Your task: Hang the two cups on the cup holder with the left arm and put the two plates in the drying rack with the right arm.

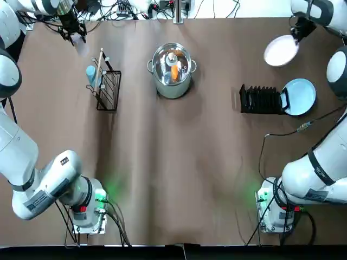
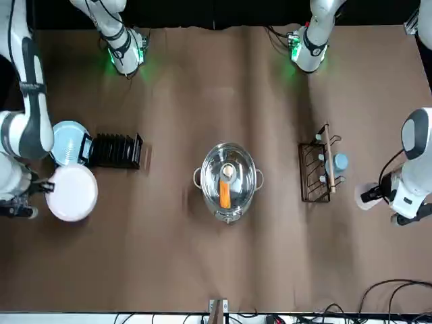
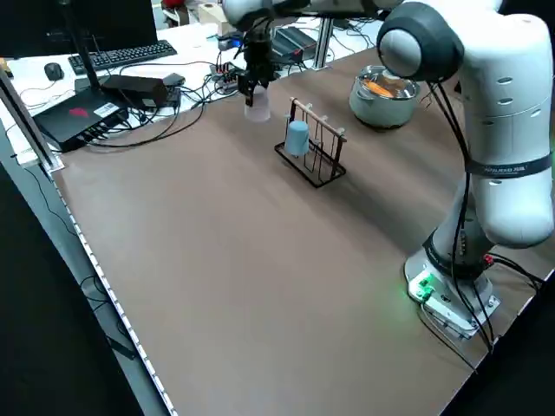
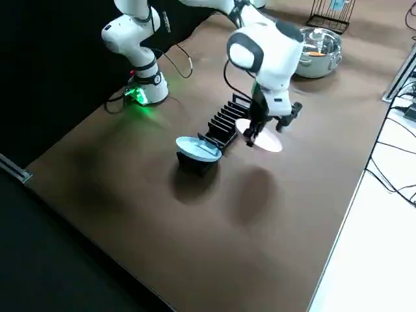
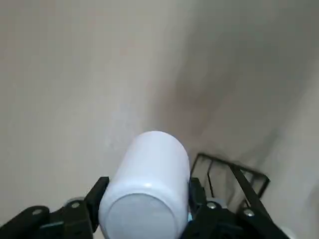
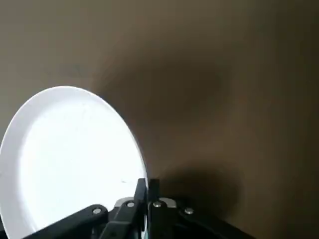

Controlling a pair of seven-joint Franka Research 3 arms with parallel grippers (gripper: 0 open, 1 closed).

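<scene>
My left gripper [image 1: 77, 37] is shut on the whitish cup [image 5: 147, 184], holding it above the table at the far left, just beyond the cup holder [image 1: 107, 84]. In the front view the whitish cup [image 2: 366, 196] hangs clear of the stand. The light blue cup [image 1: 91, 73] hangs on the holder's wooden bar. My right gripper [image 1: 296, 33] is shut on the rim of the white plate [image 1: 281, 51], lifted at the far right beyond the drying rack [image 1: 261, 99]. The light blue plate [image 1: 300, 96] rests tilted against the rack's right end.
A steel pot [image 1: 172, 70] with an orange item inside stands at the middle far side of the table, between holder and rack. Cables run along the table's far edge [image 1: 135, 13]. Both arm bases glow green at the near corners.
</scene>
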